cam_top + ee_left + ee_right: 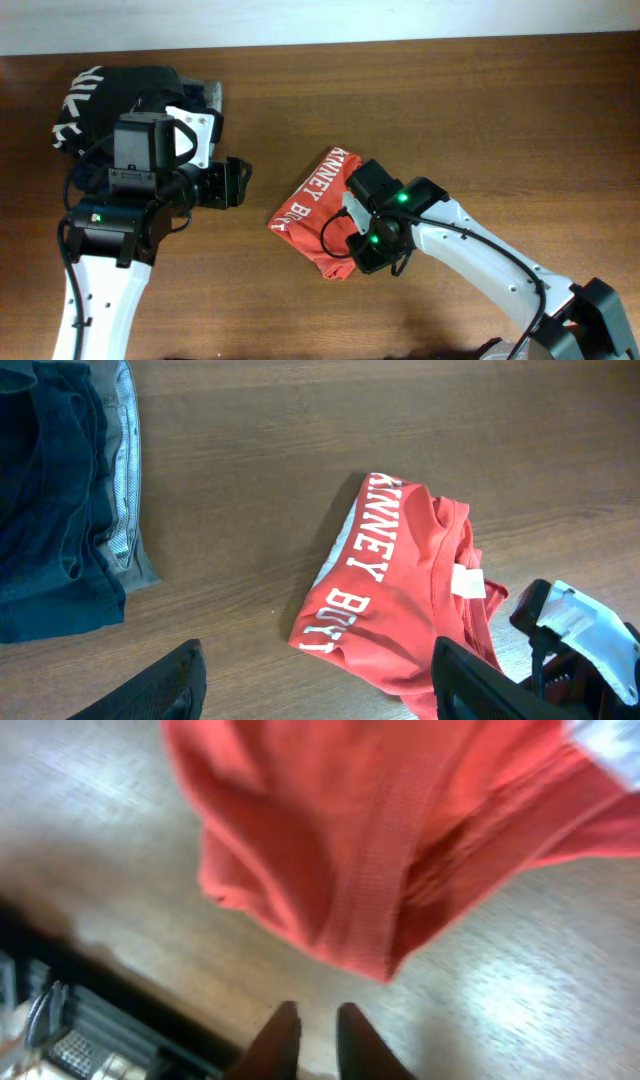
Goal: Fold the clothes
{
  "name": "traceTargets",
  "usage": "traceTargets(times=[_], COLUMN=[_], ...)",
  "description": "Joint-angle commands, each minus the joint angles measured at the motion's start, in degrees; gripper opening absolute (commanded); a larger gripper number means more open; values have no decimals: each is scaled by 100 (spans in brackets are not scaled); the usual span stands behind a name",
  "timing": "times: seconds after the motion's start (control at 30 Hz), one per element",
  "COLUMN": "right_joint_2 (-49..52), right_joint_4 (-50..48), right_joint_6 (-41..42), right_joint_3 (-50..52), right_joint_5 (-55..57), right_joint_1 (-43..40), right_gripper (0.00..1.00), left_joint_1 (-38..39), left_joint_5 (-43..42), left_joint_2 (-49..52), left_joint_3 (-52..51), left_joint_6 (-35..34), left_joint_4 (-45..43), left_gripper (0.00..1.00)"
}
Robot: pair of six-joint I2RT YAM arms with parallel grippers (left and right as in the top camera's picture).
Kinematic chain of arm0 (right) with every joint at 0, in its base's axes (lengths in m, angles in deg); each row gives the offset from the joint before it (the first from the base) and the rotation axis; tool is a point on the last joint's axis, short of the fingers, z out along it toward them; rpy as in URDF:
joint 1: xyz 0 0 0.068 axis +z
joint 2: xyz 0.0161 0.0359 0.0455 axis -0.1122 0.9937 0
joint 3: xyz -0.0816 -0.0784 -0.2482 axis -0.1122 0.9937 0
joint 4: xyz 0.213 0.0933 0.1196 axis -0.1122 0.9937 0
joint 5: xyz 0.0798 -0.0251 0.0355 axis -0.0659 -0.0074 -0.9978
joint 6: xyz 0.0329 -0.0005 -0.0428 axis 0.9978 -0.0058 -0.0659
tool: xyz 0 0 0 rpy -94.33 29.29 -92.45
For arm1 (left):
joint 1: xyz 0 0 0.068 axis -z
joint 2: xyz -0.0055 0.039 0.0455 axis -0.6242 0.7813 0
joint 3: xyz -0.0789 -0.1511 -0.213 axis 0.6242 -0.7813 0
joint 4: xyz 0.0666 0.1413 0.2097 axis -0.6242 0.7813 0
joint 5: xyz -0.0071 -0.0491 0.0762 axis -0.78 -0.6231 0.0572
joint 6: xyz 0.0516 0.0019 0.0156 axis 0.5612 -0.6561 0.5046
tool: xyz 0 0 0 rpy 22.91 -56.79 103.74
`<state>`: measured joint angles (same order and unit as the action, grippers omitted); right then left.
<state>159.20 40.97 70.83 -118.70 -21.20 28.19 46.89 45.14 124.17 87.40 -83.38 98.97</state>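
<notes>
The desk (480,110) carried the orange-red T-shirt (400,610) near its middle, bunched, lettering up; the left fingers (175,682) stood wide and empty near it; the right fingers (283,1038) were narrow, nothing between them, at its edge; a clean fold probably called for flattening the cloth first, then gripping a hem.

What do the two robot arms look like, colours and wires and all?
The left arm and the right arm both have white shells on their long links and black, blocky joints. Small green lights glow on the joints, and thin black cables loop along the outside. The left tool is black with broad fingers; the right tool shows dark, narrow fingertips, blurred.
</notes>
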Motion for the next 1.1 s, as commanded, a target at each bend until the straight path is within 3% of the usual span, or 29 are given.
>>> traceTargets(times=[0.0, 0.07, 0.2, 0.4, 0.5, 0.57, 0.63, 0.73, 0.9, 1.07], right_joint_2=[-68, -66, -4, 341, 452, 452, 452, 455, 378, -494], right_joint_4=[-422, -802, -1392, -905, -874, -1034, -1165, -1707, -1943, -1659], right_joint_6=[166, 264, 323, 85, 13, 68, 389, 986, 1078, 686], right_joint_3=[35, 35, 35, 37, 160, 361, 542, 977, 1211, 1069], right_joint_5=[470, 442, 439, -205, -658, -815, -807, -804, -787, -789], right_joint_1=[-153, -328, -737, -935, -748, -437, -214, 133, 310, 205], right_gripper=[17, 19, 41, 44, 37, 24, 12, 5, 4, 4], left_joint_1=[-17, -17, -17, -17, -20, -20, -20, -20, -20, -15], left_joint_5=[42, 42, 42, 44, 48, 103, 105, 105, 103, 35], left_joint_2=[15, 15, 15, 31, 44, 68, 90, 103, 103, 186], left_joint_3=[85, 72, 39, -15, -15, -15, -15, -15, -15, -22], left_joint_6=[94, 94, 94, 94, 94, 94, 94, 94, 94, 94], left_joint_4=[59, 103, 199, 302, 284, 278, 282, 286, 306, 387], left_gripper=[72, 72, 72, 72, 72, 73, 72, 73, 73, 77])
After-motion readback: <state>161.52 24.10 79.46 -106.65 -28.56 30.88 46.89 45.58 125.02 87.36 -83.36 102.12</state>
